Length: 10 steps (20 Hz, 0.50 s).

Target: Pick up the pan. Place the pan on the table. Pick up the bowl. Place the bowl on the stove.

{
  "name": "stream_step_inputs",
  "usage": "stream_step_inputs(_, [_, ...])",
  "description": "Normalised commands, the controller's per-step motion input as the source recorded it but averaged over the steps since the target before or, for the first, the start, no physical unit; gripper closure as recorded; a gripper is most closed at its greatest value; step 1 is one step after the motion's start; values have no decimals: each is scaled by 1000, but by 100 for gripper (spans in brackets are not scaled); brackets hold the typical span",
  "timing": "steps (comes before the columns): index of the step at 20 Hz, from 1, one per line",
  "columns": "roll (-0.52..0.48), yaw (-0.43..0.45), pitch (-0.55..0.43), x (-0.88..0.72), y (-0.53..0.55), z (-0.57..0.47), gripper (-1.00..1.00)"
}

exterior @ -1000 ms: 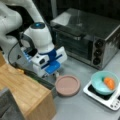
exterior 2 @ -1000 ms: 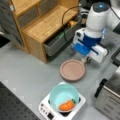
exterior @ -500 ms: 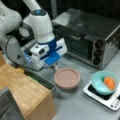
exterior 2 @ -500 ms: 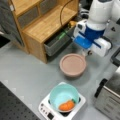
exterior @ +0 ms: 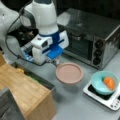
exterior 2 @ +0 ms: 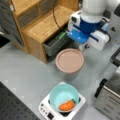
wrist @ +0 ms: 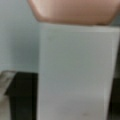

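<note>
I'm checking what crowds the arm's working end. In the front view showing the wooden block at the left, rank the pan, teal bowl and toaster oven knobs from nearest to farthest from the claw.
From the claw:
1. Pan, right beside it, toward the view's bottom right.
2. Toaster oven knobs, to the view's right.
3. Teal bowl, on the stove at the lower right.

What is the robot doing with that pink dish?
The robot arm's end effector is at the handle end of the pan, and the pan hangs a bit above the grey table, casting a shadow. In the wrist view, the pan's white handle fills the picture. The teal bowl already sits on the small white stove with something orange inside. A toaster oven stands behind.
</note>
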Motion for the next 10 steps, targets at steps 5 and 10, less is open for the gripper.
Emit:
stream_step_inputs(5, [100,31,243,170,-59,316,100])
stream_step_inputs(10, [73,49,178,236,-51,144,100])
